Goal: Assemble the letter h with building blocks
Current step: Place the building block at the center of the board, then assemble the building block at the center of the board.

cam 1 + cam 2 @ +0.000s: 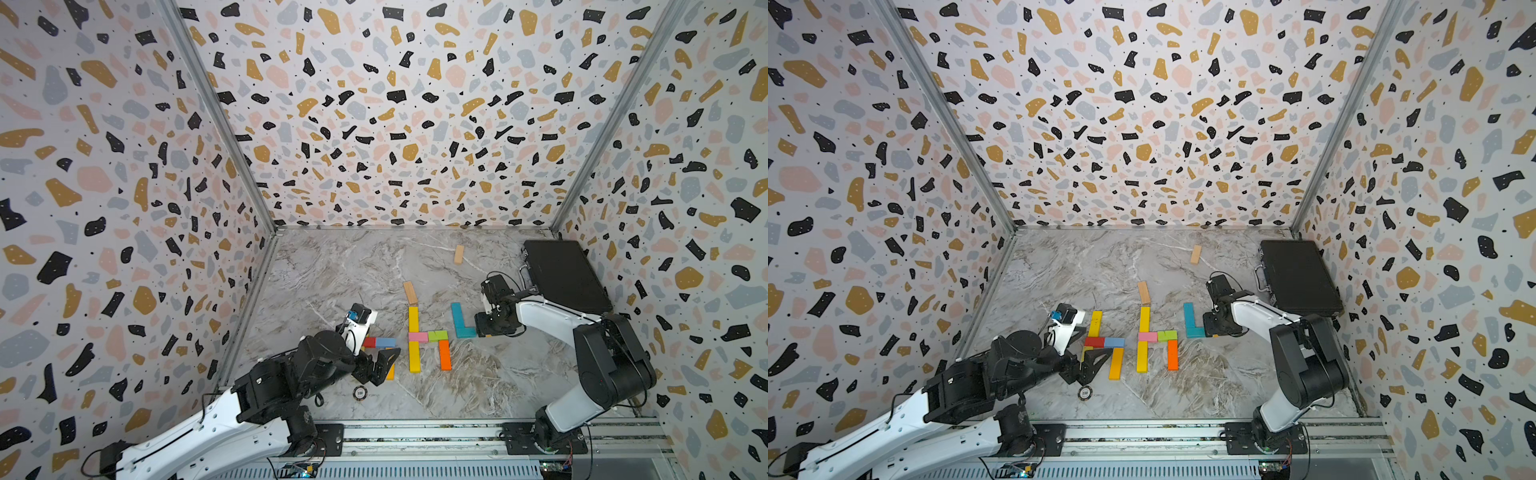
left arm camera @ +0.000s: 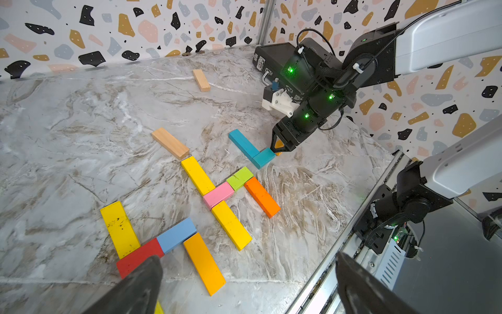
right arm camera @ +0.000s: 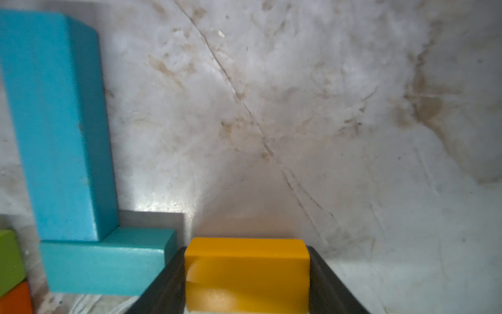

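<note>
A marbled desk (image 1: 332, 270) fills the floor of the booth, and a black case (image 1: 565, 274) lies shut at its far right corner. The left gripper (image 2: 247, 261) hangs spread wide with nothing in it, above the near end of the left group of blocks. The right gripper (image 3: 246, 282) is low at the desk, letting go of an amber short block (image 3: 244, 247) whose end sits just beside the short teal block (image 3: 103, 266); I cannot tell whether it touches the desk. That short teal block meets the foot of a long teal block (image 1: 457, 316) in an L. In the middle, 5 blocks form an h: an upper yellow block (image 1: 413, 319) and a lower yellow block (image 1: 414, 356) make the stem, a pink block (image 1: 417, 336) sits between them, a green block (image 1: 438, 335) touches the pink one on the right, and an orange block (image 1: 444, 354) runs toward the near edge from the green one. A tilted wooden block (image 1: 410, 292) lies at the stem's far end, and a second wooden block (image 1: 459, 254) is well apart, near the back wall. On the left, a scuffed yellow block (image 1: 1095, 323), a red block (image 1: 1094, 342), a blue block (image 1: 1114, 342) and a long amber block (image 1: 1116, 363) make another h shape. A small round disc (image 1: 360, 392) lies near the front edge.
</note>
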`<state>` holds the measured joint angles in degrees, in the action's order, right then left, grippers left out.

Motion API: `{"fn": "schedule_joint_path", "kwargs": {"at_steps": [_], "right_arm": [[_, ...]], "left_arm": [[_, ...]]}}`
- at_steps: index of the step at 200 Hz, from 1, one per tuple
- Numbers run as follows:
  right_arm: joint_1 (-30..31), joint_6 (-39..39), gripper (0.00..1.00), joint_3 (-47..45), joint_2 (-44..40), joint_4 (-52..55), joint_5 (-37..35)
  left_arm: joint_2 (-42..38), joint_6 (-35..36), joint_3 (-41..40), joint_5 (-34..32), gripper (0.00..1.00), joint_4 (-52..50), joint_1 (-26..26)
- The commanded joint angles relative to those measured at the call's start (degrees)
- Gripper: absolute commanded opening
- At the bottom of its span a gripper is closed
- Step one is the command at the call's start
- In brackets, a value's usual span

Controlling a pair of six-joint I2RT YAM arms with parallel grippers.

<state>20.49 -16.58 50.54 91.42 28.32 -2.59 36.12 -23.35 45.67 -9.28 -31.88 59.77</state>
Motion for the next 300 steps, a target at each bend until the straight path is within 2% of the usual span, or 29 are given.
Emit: {"fn": "schedule_joint_path", "kwargs": {"at_steps": [1, 106, 153, 180, 204, 251, 300], "right_arm": [[-0.37, 0.39, 0.66, 1.58, 0.03, 0.03, -0.49], [-0.72, -0.32, 0.73, 1.14, -0.07, -0.81, -0.97], [-0.89, -1.41, 0.77, 1.31, -4.99, -0.04, -2.85], [-1.11, -3.38, 0.85, 0.26, -8.81, -0.65, -2.97], [-3.08, -5.57, 0.89, -0.52, -8.78, -1.63, 0.91], [-7.46, -9.68, 0.90, -2.90, -7.05, -5.11, 8.77], [-7.83, -10.03, 0.90, -4.25, -6.12, -6.49, 13.09]], "left_arm": [[0.11, 0.24, -0.58, -0.06, 0.99, 1.70, -0.26], [0.66, 0.31, -0.64, 0.10, 0.99, 1.90, -0.27], [1.07, 0.41, -0.63, 0.28, 0.99, 2.14, -0.27], [1.25, 0.42, -0.63, 0.20, 0.99, 2.17, -0.27], [1.21, 0.48, -0.66, 0.01, 0.99, 2.17, -0.27], [0.97, 0.49, -0.57, 0.04, 0.99, 1.82, -0.27], [1.14, 0.44, -0.63, -0.02, 0.99, 2.13, -0.27]]}}
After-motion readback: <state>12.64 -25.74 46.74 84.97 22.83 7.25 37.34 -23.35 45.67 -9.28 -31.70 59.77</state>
